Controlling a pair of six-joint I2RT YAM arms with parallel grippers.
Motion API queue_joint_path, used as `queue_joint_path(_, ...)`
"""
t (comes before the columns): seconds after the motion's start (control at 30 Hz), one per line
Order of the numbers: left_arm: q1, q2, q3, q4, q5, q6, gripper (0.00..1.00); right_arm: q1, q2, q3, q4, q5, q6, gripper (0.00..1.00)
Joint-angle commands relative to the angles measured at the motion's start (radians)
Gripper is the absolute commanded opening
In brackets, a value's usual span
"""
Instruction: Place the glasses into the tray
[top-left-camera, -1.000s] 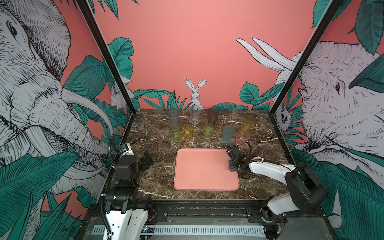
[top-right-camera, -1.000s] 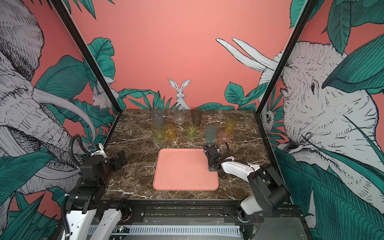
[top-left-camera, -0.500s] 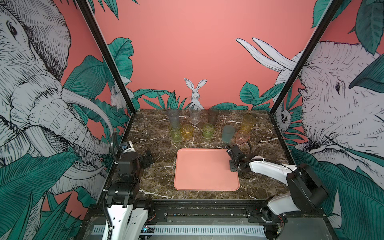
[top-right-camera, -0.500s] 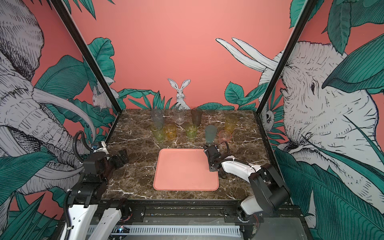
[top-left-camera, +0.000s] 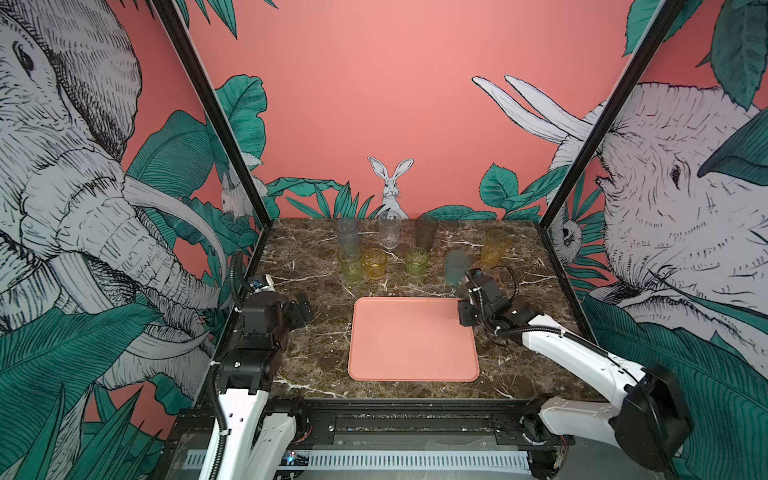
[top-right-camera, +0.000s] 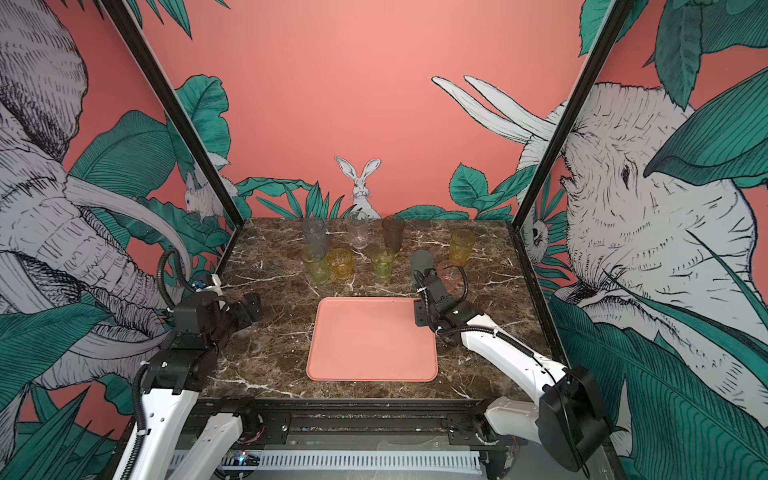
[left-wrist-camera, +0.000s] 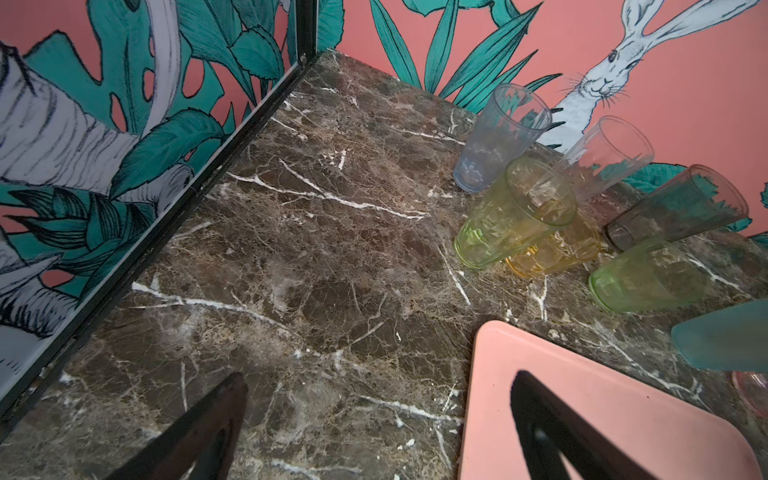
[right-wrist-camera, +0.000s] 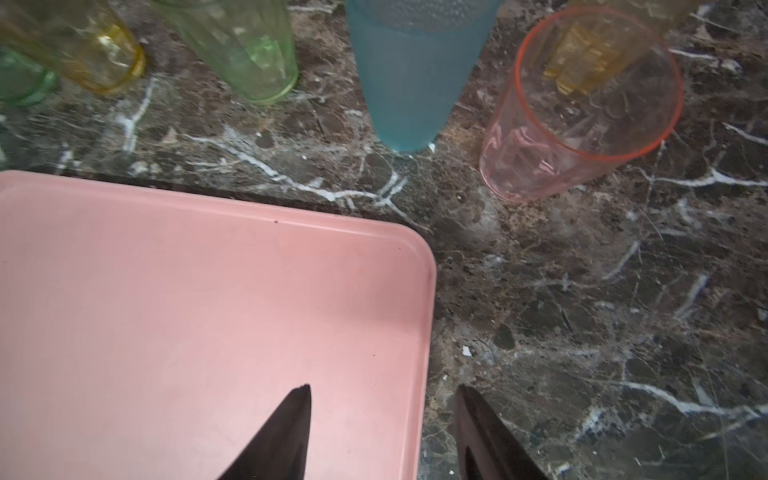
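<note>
Tray (right-wrist-camera: 430, 291) rim between right tool's (right-wrist-camera: 383, 388) parted jaws shows only from right wrist.

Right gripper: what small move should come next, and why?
Probably ease the right gripper forward to straddle the frosted blue tumbler. Its fingers stand apart and empty over the tray's corner, the tray is bare, and that tumbler stands straight ahead.

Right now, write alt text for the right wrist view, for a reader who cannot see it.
The right gripper, open and holding nothing, hangs over a corner of the pink tray on a dark marble table. Beyond the tray stand a frosted blue tumbler, a pink tumbler, a green tumbler and an amber tumbler.
</note>
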Motion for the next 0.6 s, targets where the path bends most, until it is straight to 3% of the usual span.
queue_joint_path(0.0, -0.001, 0.046, 0.05, 0.027, 0.047, -0.008, 1.0, -0.006, -0.017, 0.017, 0.119, -0.085, -0.033, 0.58)
queue_joint_path(0.3, -0.001, 0.218, 0.131, 0.078, 0.158, -0.054, 0.99, -0.006, 0.035, 0.103, 0.297, -0.098, -0.08, 0.59)
queue_joint_path(0.57, -0.001, 0.382, 0.247, 0.115, 0.176, -0.081, 0.99, -0.006, 0.073, 0.122, 0.399, -0.08, -0.109, 0.62)
